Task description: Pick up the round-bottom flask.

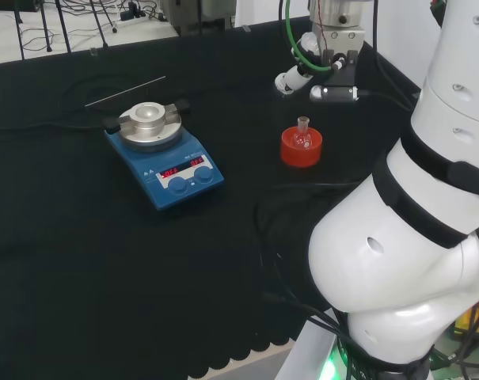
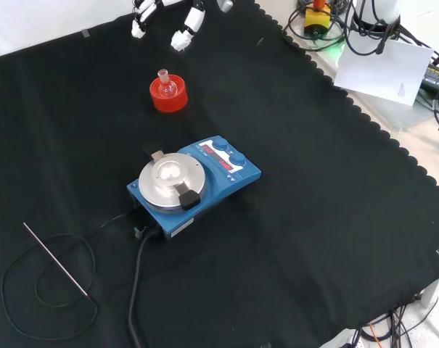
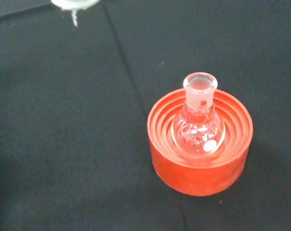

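A small clear round-bottom flask (image 1: 304,133) (image 2: 163,80) (image 3: 198,126) stands upright with its neck up in a red ribbed ring stand (image 1: 301,152) (image 2: 168,99) (image 3: 199,169). It looks empty. The hand (image 1: 302,70) (image 2: 188,29) hovers above and beyond the flask, apart from it, with its fingers relaxed and holding nothing. A blurred white part of the hand (image 3: 73,4) shows in the wrist view, which looks down on the flask from a short way off.
A blue hotplate stirrer (image 1: 172,162) (image 2: 197,181) with a round metal top stands to the left of the flask in the head view. A thin metal rod (image 1: 124,91) (image 2: 56,261) with a black cable lies beyond it. The arm's white links (image 1: 413,237) rise at the right.
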`<state>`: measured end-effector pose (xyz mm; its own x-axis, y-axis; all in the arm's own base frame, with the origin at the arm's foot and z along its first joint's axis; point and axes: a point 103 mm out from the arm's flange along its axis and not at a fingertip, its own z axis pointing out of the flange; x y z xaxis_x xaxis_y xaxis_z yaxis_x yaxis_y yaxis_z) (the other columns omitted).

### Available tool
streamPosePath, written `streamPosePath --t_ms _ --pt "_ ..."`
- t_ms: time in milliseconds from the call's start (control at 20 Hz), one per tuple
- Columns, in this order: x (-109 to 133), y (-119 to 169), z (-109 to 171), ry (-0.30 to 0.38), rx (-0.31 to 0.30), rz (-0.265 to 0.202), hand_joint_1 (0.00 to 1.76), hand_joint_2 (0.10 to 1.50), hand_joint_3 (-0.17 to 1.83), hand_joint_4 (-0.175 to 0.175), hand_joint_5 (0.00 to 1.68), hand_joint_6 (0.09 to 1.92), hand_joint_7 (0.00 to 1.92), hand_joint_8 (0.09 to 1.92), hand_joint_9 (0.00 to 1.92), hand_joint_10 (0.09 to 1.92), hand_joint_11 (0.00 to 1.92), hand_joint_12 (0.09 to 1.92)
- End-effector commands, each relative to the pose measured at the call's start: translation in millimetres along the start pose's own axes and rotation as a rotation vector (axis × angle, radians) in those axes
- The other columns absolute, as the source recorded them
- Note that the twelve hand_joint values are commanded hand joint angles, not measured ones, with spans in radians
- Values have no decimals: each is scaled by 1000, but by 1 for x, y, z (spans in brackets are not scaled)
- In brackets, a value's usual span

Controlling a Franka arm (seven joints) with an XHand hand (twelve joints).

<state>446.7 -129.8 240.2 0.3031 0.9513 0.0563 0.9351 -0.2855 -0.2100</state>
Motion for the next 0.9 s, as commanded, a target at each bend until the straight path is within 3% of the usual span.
streamPosePath --t_ms 50,550,700,900 --pt "-18 24 36 62 45 31 791 726 512 -47 494 87 282 652 408 697 92 1381" --pt "-36 36 67 75 66 55 842 644 626 -47 553 87 293 659 430 699 110 1383" --pt "-18 34 72 57 64 63 845 634 644 -48 560 87 294 659 436 696 113 1381" --pt "-27 37 81 62 67 54 857 625 648 -48 571 87 301 662 446 698 117 1382"
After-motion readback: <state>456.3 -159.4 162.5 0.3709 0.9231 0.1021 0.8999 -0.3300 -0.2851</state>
